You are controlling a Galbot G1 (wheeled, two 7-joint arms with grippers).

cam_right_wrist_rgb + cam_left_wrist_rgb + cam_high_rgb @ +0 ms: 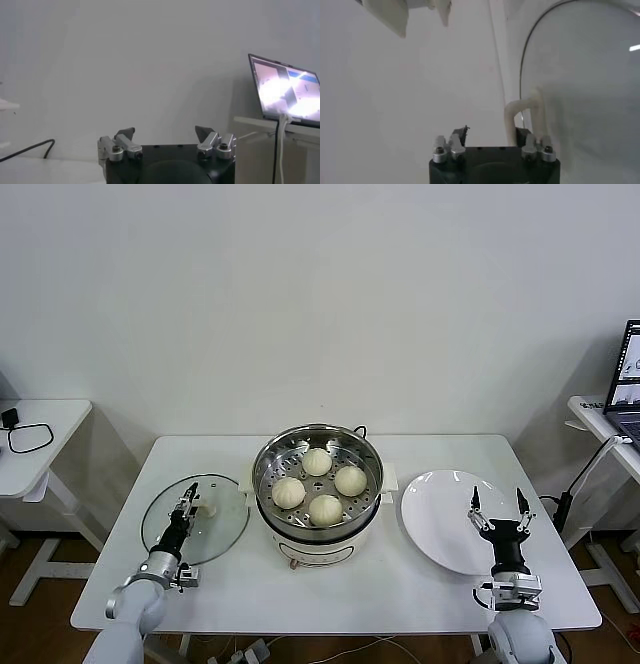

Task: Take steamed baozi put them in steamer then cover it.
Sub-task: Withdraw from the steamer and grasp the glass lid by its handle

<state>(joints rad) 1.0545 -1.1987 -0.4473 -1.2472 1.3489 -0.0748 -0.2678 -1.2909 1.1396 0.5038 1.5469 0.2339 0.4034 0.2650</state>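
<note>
Four steamed baozi (318, 481) already in steamer (318, 496); glass cover (195, 520) flat on tabletop (330, 584). Left claw (186, 510) at cream handle (524, 116), still open and closing. Right claw (498, 512) wide over plate (450, 519). Risk: shallow grip, cover slipping or tilting against steamer rim.

Even, bright indoor light fills the head view, with soft shadows under the table (330, 584) toward the lower frame. The steel steamer (318, 482) at centre shows small bright reflections on its rim. In the left wrist view, the glass cover (580, 80) at right looks hazy and blurred. In the right wrist view, the laptop (285, 90) screen at right glares white.
</note>
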